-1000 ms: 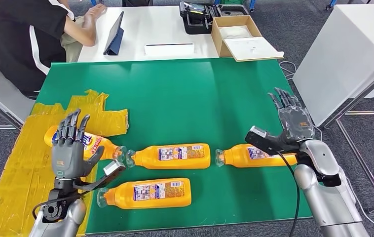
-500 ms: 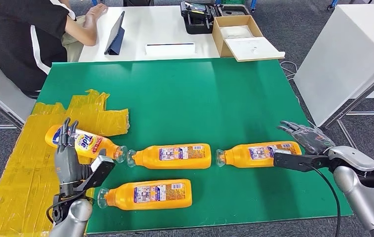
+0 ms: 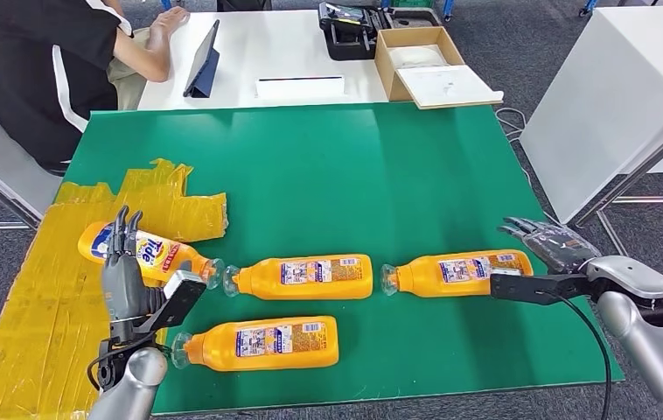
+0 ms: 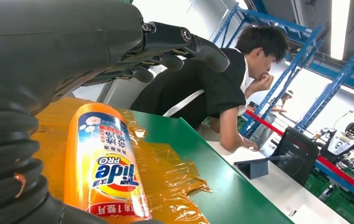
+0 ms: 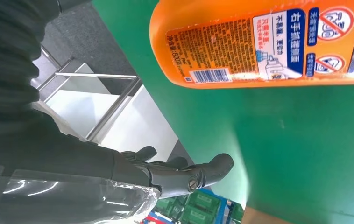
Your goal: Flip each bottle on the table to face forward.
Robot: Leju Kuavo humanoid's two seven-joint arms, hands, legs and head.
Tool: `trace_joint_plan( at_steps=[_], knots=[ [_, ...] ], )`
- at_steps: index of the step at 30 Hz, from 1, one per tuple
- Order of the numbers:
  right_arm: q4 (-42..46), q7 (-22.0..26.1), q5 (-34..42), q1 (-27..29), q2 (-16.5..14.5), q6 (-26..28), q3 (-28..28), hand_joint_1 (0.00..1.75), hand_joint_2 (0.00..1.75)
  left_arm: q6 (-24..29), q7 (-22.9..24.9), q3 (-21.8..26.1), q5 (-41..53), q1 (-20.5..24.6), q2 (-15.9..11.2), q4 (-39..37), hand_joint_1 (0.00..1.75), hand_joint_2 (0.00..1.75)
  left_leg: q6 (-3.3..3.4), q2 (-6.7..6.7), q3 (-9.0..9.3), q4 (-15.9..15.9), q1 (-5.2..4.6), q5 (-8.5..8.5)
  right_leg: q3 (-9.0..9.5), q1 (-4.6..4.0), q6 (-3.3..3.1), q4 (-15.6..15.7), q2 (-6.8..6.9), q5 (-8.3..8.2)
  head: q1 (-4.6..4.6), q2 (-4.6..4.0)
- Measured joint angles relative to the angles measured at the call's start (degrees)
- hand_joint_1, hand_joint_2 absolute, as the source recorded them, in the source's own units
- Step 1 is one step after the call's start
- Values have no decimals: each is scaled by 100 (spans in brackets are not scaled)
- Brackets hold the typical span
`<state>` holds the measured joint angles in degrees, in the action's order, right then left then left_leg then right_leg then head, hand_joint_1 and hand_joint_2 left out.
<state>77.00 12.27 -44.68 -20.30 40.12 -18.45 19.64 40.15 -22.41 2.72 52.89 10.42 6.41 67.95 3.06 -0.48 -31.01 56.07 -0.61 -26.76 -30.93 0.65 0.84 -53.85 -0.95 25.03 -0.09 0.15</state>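
Okay, head view: four bottles lie on the counter (image 3: 328,166), long axes 9-to-3. Right bottle (image 3: 459,273) sits just at 9 o'clock of the right hand (image 3: 548,245), fingers spread, empty, palm low. Left hand (image 3: 122,271) stands edge-up beside the Tide bottle (image 3: 149,252), fingers straight, holding nothing.

Left wrist view: Tide label up, fingers apart above it.

Right wrist view: barcode side up; likely flips first.
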Motion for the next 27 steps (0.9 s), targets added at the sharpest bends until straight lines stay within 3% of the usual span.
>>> trace_joint_plan(
  at_steps=[10,27],
  knots=[
    [-170,-152,-532,240,-250,627,220,0,175,0,-56,-120,-43,95,32,-109,0,175,0,1,-2,-1,1,0,0,-2,0,0,-1,0,0,0],
    [-1179,-355,-1072,-34,-926,853,570,0,175,0,-101,-111,-15,172,86,-198,0,175,-1,2,0,-1,4,1,1,-3,-1,0,0,0,0,0]
  ],
)
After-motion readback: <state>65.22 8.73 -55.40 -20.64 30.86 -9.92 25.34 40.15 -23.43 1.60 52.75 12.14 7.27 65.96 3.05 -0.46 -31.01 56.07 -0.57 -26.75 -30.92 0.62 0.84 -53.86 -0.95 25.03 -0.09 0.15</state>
